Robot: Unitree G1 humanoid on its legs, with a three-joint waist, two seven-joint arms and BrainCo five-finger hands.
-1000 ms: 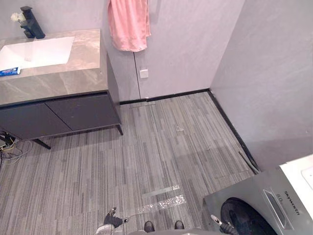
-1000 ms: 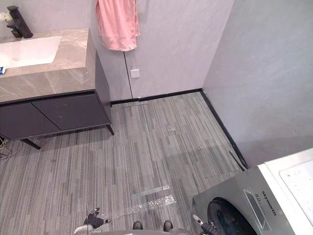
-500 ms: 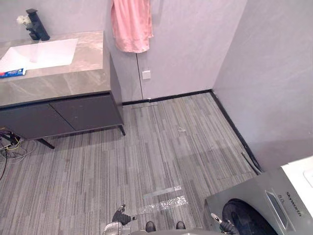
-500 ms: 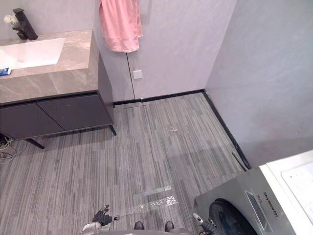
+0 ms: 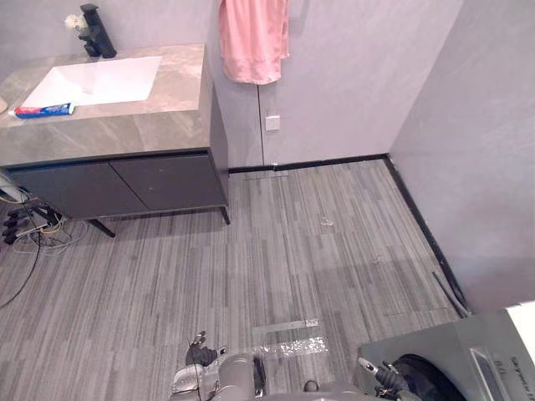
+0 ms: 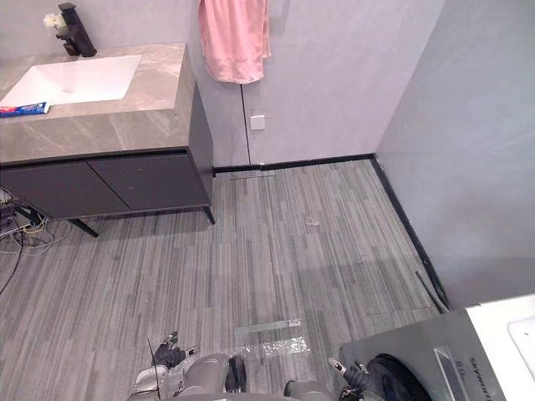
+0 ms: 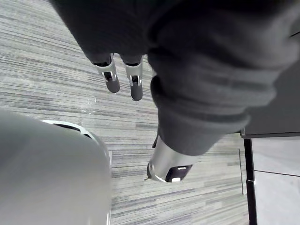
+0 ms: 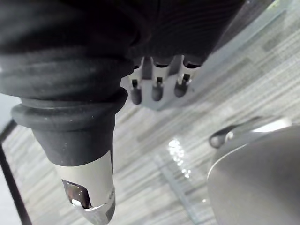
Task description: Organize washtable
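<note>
Grey striped plank flooring [image 5: 292,251] runs between plain grey walls, and the washtable stands far off at the far left: a grey marble-look countertop [image 5: 134,129] over a dark two-door cabinet [image 5: 167,180]. A white rectangular sink [image 5: 100,79] is set into the top, with a black tap [image 5: 96,21] at its far edge. A blue and red toothpaste tube [image 5: 43,109] lies flat on the counter, just at the sink's near left corner. A pink towel [image 5: 253,38] hangs on the far wall to the right of the counter. A silver front-loading washing machine [image 5: 451,359] sits at the near right.

The left hand [image 5: 201,355] hangs low at the near edge of the floor, its fingers [image 7: 111,79] straight and relaxed, with nothing in them. The right hand [image 5: 380,373] hangs just beside the washing machine, its fingers [image 8: 157,91] likewise loose and empty.

Nothing on the counter has been handled yet; the job looks to be at the approach. The walk itself carries the risk: the right hand could clip the washing machine on a turn. A loose bundle of cables [image 5: 29,225] on the floor under the cabinet's left end could catch a foot. The tube is flat and slippery-looking, so a hasty reach may nudge it into the sink.
</note>
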